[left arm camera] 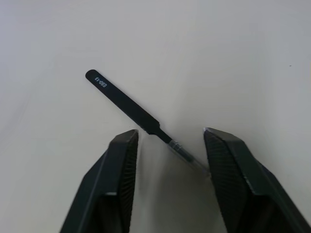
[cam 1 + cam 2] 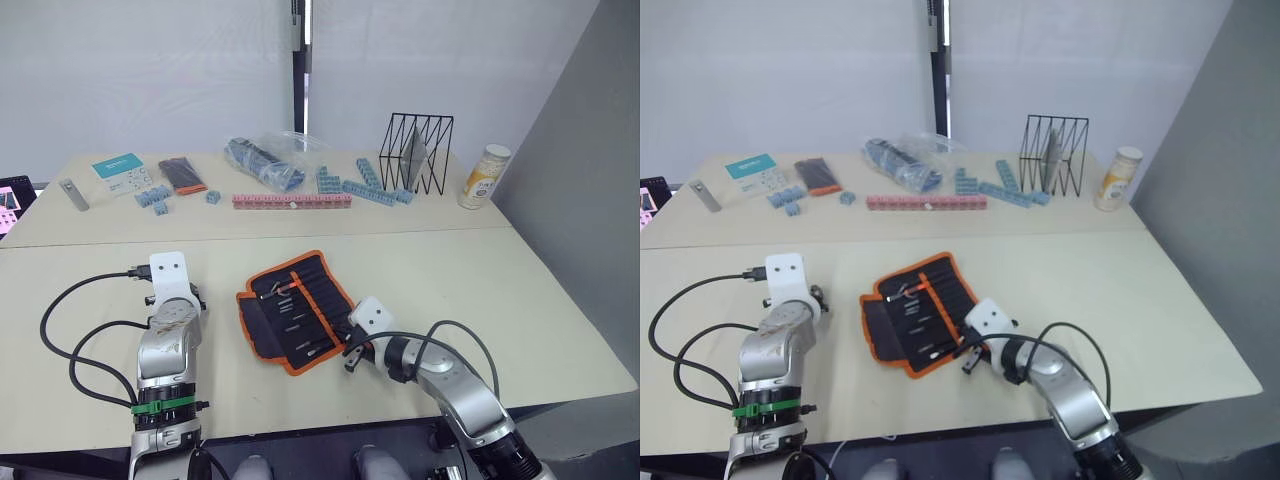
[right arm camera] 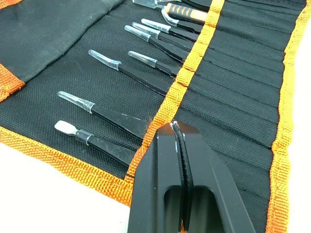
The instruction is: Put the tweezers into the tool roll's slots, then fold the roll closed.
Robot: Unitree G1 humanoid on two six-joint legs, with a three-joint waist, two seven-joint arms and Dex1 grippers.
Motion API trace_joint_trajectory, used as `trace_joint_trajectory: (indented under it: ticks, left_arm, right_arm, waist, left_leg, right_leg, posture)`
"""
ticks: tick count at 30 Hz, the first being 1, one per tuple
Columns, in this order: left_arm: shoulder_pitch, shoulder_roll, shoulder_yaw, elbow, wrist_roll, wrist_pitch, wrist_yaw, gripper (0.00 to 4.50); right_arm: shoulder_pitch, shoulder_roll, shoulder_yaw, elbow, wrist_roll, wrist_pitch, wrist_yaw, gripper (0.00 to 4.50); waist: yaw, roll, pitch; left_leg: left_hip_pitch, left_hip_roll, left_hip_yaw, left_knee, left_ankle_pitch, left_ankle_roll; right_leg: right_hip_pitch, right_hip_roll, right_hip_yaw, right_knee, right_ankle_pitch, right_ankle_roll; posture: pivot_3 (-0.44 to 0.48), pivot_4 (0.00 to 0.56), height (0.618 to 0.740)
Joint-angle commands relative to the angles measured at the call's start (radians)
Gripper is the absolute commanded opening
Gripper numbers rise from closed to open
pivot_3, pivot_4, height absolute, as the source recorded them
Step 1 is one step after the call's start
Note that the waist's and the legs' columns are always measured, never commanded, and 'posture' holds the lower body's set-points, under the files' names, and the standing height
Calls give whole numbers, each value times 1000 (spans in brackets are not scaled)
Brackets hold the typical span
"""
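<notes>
The tool roll (image 2: 295, 310) lies open on the near table, black with orange binding and an orange centre stripe (image 3: 187, 77). Several tweezers (image 3: 146, 80) with clear tip caps sit in its slots (image 3: 233, 82). My right gripper (image 3: 175, 127) is shut with nothing in it, its tip just over the centre stripe at the roll's near right end (image 2: 348, 358). One more black tweezers (image 1: 129, 109) lies on the bare table left of the roll. My left gripper (image 1: 170, 133) hovers open over it, one finger (image 1: 124, 160) on each side of its pointed end.
On the back table are a grey metal bar (image 2: 72, 193), a black-and-orange flat pack (image 2: 182, 174), blue blocks (image 2: 152, 197), a pink strip (image 2: 291, 200), a plastic bag (image 2: 265, 160), a wire rack (image 2: 417, 153) and a can (image 2: 484, 177). Black cables (image 2: 70, 330) loop beside my left arm.
</notes>
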Motion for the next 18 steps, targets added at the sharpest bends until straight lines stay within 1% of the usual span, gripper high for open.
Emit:
trace_joint_trajectory:
  ticks: [1,3,9,12,17,18]
  left_arm:
    - [27,3,25,53,10,20,18,683]
    - [26,3,31,61,10,18,24,42]
    - [27,22,46,74,7,8,20,14]
    - [40,47,31,42,8,11,-3,14]
    - [127,115,-9,-131,-7,48,-102,14]
    - [163,130,-8,-194,-22,69,-133,14]
  right_arm:
    - [56,-29,32,114,-33,84,-4,0]
    - [56,-29,31,115,-33,85,-5,0]
    - [61,-29,29,111,-33,88,-7,0]
    - [62,-30,29,109,-33,89,-8,0]
    - [70,-33,28,102,-33,88,-10,0]
    - [73,-35,27,98,-33,88,-10,0]
  waist:
    - [0,0,0]
    - [-1,1,0]
    - [-1,3,-1]
    - [-2,4,-1]
    - [-11,4,0]
    - [-11,3,0]
  left_leg:
    - [0,0,0,0,0,0]
    - [0,0,0,0,0,0]
    - [0,0,0,-1,0,0]
    - [0,0,0,-1,0,0]
    - [0,0,0,-7,0,0]
    - [0,0,0,-9,0,0]
  right_leg:
    - [0,0,0,0,0,0]
    - [0,0,0,-1,0,0]
    - [0,0,0,-2,0,0]
    - [0,0,0,-3,0,0]
    - [0,0,0,-8,0,0]
    - [0,0,0,-8,0,0]
  posture:
    - [0,150,706]
    - [0,150,706]
    - [0,150,706]
    - [0,150,706]
    - [0,150,706]
    - [0,150,706]
